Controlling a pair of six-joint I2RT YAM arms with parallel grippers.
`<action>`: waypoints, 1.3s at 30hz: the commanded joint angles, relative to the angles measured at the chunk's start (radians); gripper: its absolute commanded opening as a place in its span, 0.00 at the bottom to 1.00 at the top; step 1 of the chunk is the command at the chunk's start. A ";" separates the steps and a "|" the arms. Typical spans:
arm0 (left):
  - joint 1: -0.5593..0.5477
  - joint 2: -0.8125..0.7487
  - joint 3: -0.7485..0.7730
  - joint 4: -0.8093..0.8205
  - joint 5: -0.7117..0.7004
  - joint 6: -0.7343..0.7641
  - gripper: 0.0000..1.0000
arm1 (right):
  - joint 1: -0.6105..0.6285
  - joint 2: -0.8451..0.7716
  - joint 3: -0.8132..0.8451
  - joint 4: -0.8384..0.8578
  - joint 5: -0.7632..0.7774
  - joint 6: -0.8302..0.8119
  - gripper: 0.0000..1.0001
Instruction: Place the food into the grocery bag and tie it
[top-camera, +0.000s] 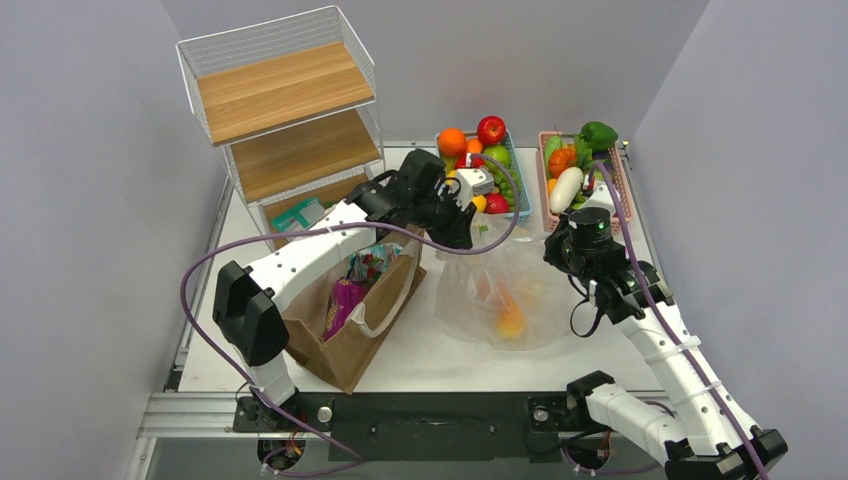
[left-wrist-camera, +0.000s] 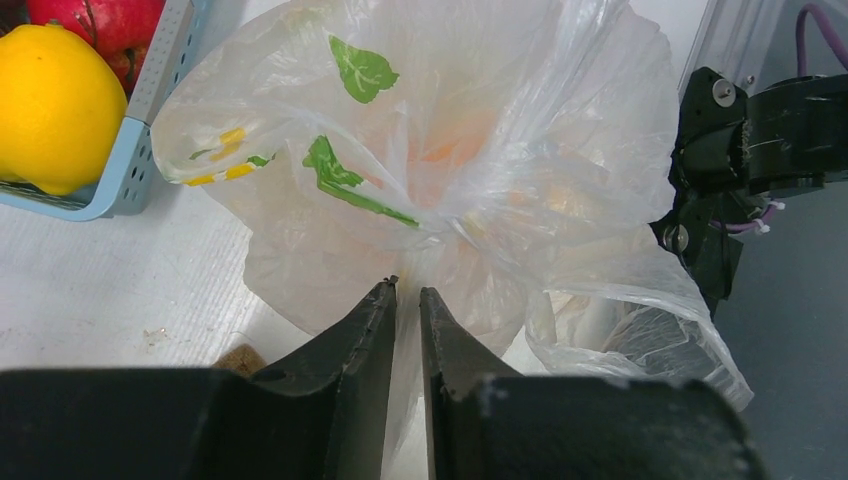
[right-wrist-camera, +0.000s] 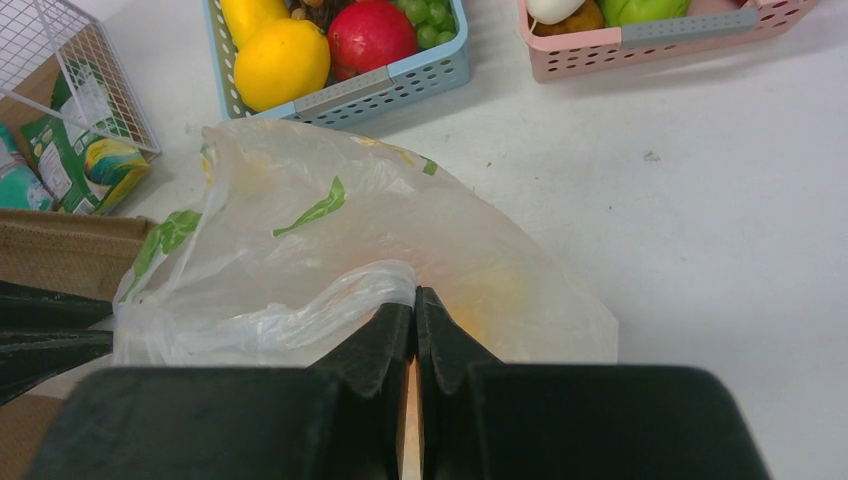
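The grocery bag (top-camera: 500, 285), translucent with green leaf prints, lies on the table centre with orange toy fruit (top-camera: 510, 322) showing through it. My left gripper (top-camera: 462, 228) is at the bag's far left top. In the left wrist view its jaws (left-wrist-camera: 407, 292) are closed on a gathered strand of the bag (left-wrist-camera: 450, 150). My right gripper (top-camera: 556, 262) is at the bag's right side. In the right wrist view its jaws (right-wrist-camera: 415, 295) are shut, with a twisted strip of the bag (right-wrist-camera: 300, 260) at the tips. Purple (top-camera: 343, 298) and teal (top-camera: 372, 262) snack packets stand in a brown paper bag.
The brown paper bag (top-camera: 385, 320) stands left of the plastic bag under my left arm. A wire shelf with wooden boards (top-camera: 285, 110) is at the back left. A blue basket (top-camera: 515, 185) and a pink basket (top-camera: 548, 195) of fruit and vegetables sit at the back.
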 joint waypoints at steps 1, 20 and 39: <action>-0.030 -0.008 0.031 0.009 -0.065 0.031 0.07 | 0.004 -0.006 -0.001 0.029 0.003 -0.013 0.00; -0.027 -0.258 -0.136 -0.097 -0.334 -0.024 0.00 | -0.027 -0.035 0.006 -0.085 0.216 -0.065 0.00; -0.033 -0.449 -0.480 0.074 -0.350 -0.216 0.00 | -0.043 0.039 -0.150 -0.052 0.197 -0.016 0.00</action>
